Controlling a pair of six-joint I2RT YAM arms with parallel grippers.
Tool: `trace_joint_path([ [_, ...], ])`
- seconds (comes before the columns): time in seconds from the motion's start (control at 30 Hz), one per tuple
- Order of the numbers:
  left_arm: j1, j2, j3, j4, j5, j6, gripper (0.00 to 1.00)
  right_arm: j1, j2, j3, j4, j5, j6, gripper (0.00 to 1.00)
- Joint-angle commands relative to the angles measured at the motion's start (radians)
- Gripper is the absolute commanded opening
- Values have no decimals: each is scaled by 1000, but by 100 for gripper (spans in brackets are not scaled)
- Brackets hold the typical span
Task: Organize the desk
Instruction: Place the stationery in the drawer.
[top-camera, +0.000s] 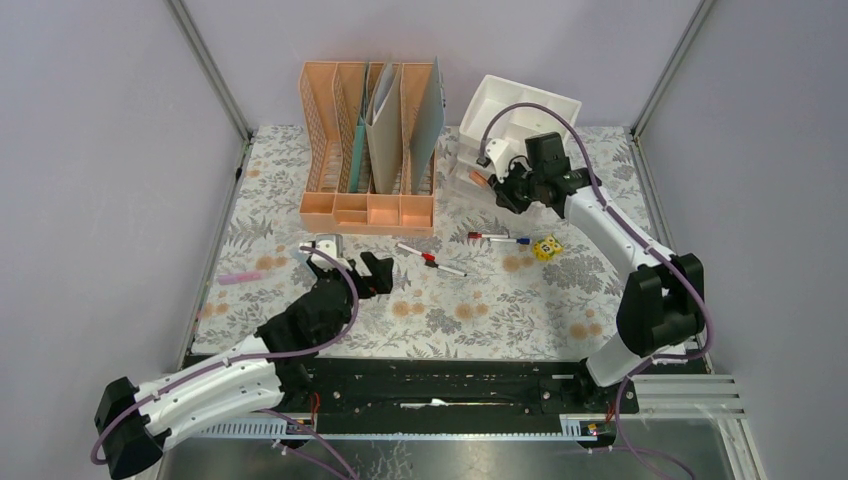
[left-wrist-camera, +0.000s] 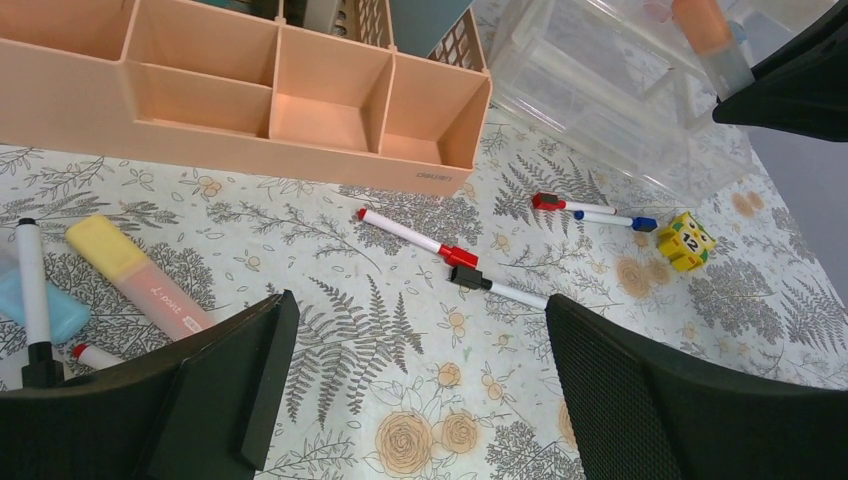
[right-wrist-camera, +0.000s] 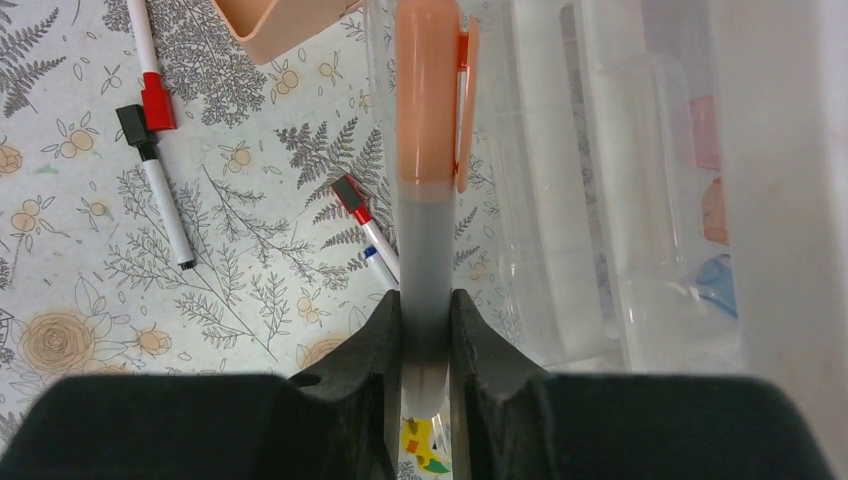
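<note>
while the right claw (right-wrist-camera: 425, 322) pinches an orange-capped marker (right-wrist-camera: 425, 150) above the clear drawer unit (right-wrist-camera: 600, 220), stowing that marker looks like the step in hand; next it must lower and let go inside a drawer. the left claw (left-wrist-camera: 418, 305) gapes wide, empty, over loose pens (left-wrist-camera: 415, 238) on the table (top-camera: 480, 315), which spreads beneath both arms.

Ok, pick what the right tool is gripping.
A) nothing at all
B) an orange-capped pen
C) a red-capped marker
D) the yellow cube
B: the right tool is shut on the grey barrel of the orange-capped pen, while the red-capped marker and the yellow cube lie loose on the desk.
</note>
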Motion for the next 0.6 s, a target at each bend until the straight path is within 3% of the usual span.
trace_joint_path([
  [0.0, 6, -39, -19, -11, -34, -28, 99, -1, 33, 52, 2, 9, -13, 0],
  [0.07, 7, -55, -24, -28, -32, -41, 99, -2, 44, 54, 2, 36, -22, 0],
  [0.1, 7, -63, -27, -36, -31, -48, 99, -3, 47, 54, -4, 254, -5, 39],
  [0.13, 7, -71, -29, -41, -29, -53, 99, -5, 48, 55, -4, 280, 2, 46],
  [0.4, 8, -128, -43, -97, -16, -98, 99, -11, 16, 44, -13, 231, 35, 65],
  [0.57, 8, -149, -46, -147, 15, -146, 99, -12, -80, 13, -73, 16, 60, 79],
])
